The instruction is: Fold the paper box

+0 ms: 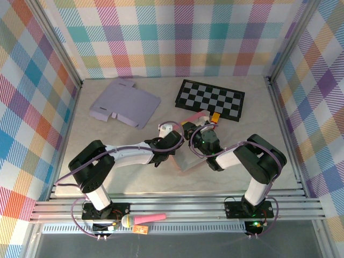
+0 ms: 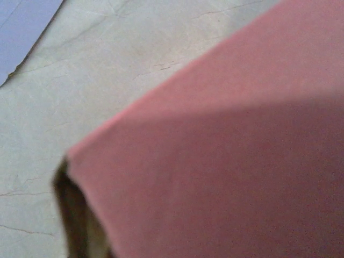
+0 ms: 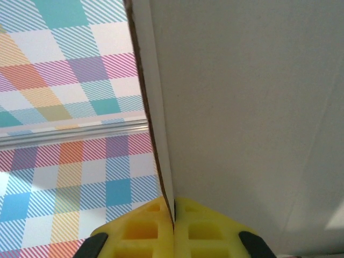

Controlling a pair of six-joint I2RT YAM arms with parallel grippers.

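The paper box (image 1: 189, 159), pink outside and pale inside, is held up over the middle of the table between both arms. My right gripper (image 1: 213, 118) is shut on one of its panels. The right wrist view has the yellow fingertips (image 3: 140, 231) pressed together on the panel's thin edge, and the pale inner face (image 3: 247, 107) rises to the right. My left gripper (image 1: 173, 142) meets the box from the left. In the left wrist view a pink panel (image 2: 231, 161) lies right in front of the camera and covers the fingers; that gripper is shut.
A flat lavender box blank (image 1: 124, 102) lies at the back left, its corner (image 2: 21, 27) also seen from the left wrist. A black-and-white checkered mat (image 1: 210, 99) lies at the back right. A pink toy microphone (image 1: 144, 219) rests on the front rail. Plaid walls surround the table.
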